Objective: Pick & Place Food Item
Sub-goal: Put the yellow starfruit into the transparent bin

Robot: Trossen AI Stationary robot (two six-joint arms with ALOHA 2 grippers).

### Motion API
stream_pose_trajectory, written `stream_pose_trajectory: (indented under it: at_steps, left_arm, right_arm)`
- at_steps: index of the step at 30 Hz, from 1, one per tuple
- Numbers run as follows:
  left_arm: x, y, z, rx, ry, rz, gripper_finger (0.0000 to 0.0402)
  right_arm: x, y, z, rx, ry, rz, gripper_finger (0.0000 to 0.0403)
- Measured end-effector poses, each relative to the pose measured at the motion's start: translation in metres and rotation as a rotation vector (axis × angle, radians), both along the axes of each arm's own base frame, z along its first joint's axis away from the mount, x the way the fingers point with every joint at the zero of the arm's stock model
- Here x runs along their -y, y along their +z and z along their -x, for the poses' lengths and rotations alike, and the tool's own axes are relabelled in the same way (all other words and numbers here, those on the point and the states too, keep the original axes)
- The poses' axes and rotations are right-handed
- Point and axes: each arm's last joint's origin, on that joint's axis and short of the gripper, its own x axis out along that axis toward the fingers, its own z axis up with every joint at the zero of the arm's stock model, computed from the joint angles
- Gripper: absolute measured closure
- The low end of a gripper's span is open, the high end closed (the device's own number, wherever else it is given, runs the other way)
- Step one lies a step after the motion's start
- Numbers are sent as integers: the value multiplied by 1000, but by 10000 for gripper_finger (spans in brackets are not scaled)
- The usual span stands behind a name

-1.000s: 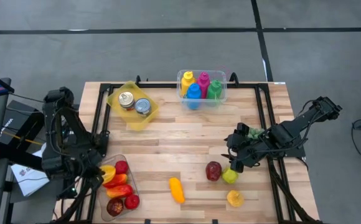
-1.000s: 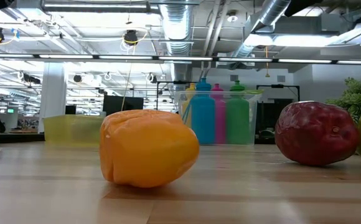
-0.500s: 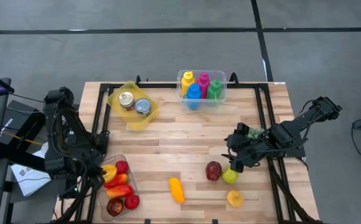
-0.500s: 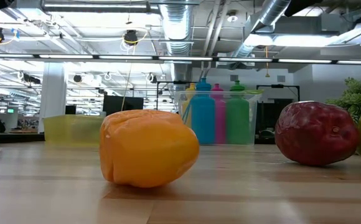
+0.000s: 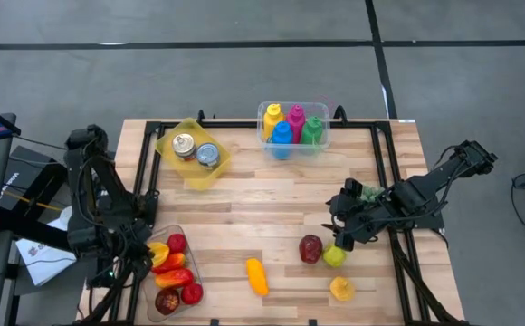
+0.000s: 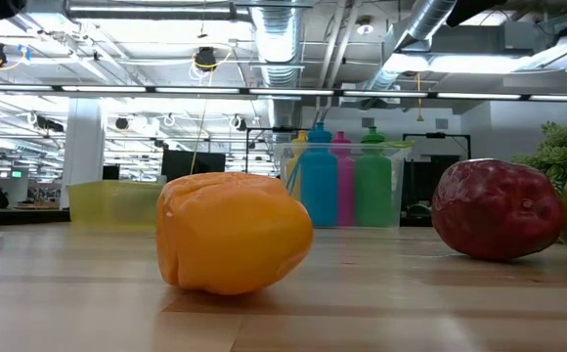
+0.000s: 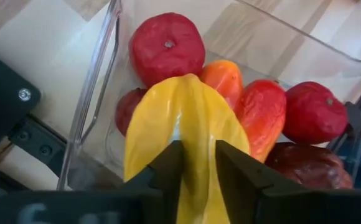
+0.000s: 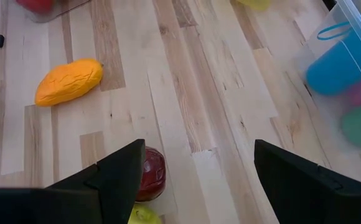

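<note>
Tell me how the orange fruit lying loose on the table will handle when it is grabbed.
The orange fruit is elongated and rounded, so it would probably roll sideways if nudged. Its wrinkled skin likely gives some grip. It looks like a hollow toy, so probably light.

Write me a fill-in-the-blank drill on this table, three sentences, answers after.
1. The left end effector has a ____ star fruit between its fingers, over the clear bin.
2. The yellow tray holds two ____.
3. The orange fruit lies on the ____, outside every container.

Answers: yellow; cans; table
</note>
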Motion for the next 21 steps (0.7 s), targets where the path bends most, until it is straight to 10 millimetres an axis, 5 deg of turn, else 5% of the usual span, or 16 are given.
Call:
stream_pose_trajectory:
  at_steps: [11, 21]
  left_arm:
    - [-14, 10, -3, 24, 11, 33, 198]
    - [-11, 11, -3, 21, 11, 69, 159]
  right_arm:
    - [0, 0, 0, 0, 0, 0, 111]
    - [0, 0, 0, 0, 1, 1, 111]
